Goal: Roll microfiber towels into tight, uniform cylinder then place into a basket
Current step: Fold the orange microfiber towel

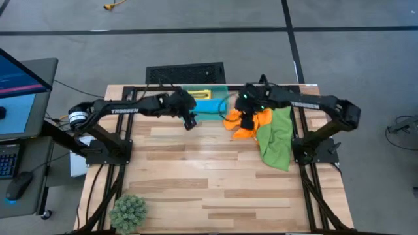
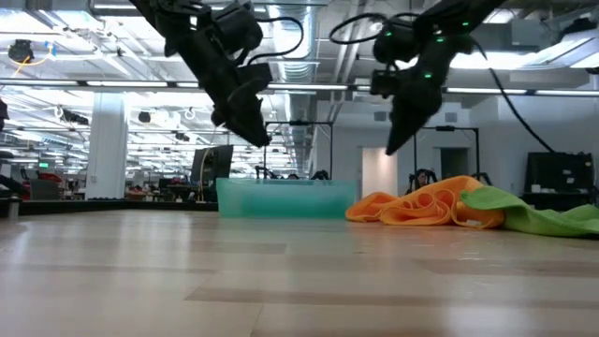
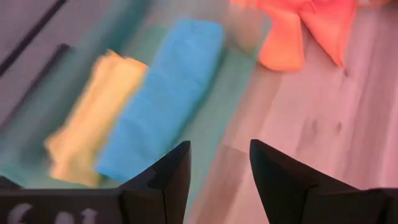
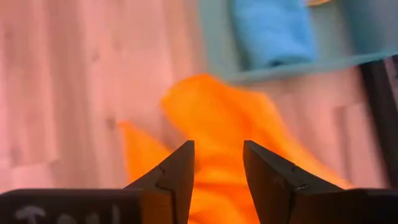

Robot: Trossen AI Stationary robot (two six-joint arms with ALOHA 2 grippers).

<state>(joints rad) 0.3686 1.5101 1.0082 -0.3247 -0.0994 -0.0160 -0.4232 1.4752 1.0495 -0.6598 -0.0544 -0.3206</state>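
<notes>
1. Lying inside the translucent teal-green plastic basket at the counter's far edge are a rolled bright blue microfiber towel and a rolled yellow one, side by side.
2. Left hand hangs just beside the basket, fingers spread, empty.
3. Right hand hovers over the crumpled orange towel near the basket, fingers apart, pinching nothing.
4. Loose green towel touches the orange one, on its side away from the basket.

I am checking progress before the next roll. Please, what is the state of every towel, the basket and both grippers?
Blue towel: rolled, lying in the basket.
Yellow towel: rolled, in the basket beside the blue one.
Orange towel: crumpled, unrolled, on the table.
Green towel: unrolled, spread beside the orange one.
Basket: upright on the table.
Left gripper: open, empty, in the air.
Right gripper: open, empty, above the orange towel.
</notes>
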